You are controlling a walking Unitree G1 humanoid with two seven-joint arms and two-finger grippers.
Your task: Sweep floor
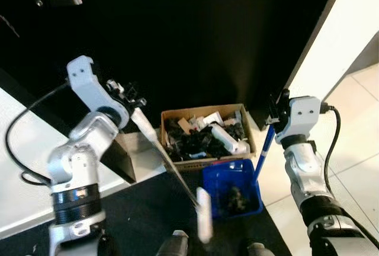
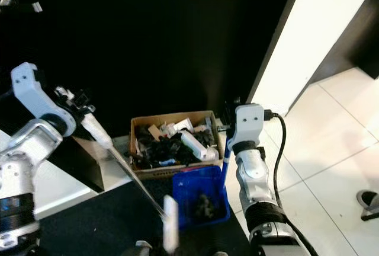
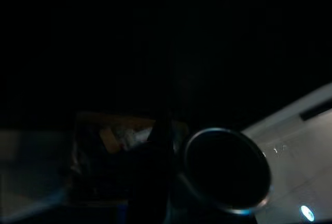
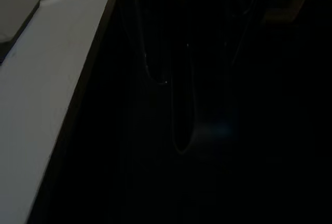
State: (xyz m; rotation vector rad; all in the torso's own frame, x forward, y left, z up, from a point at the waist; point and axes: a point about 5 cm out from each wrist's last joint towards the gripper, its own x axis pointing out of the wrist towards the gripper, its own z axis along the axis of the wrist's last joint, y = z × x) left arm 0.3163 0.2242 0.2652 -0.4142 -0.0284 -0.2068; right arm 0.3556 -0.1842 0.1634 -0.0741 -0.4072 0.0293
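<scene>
Broom [image 1: 172, 170] is slanting down from your left gripper [image 1: 131, 99], fingers pinching its long, light, stiff handle up high, so its head may wobble. Your right gripper [image 1: 273, 114] is clamping the blue dustpan [image 1: 232, 194] handle beside the cardboard box [image 1: 204, 134].

Dim scene, murky wrist views.
Head views go black up top, white floor [image 1: 355, 125] glares at right, and both wrist views are nearly black and blurred.
</scene>
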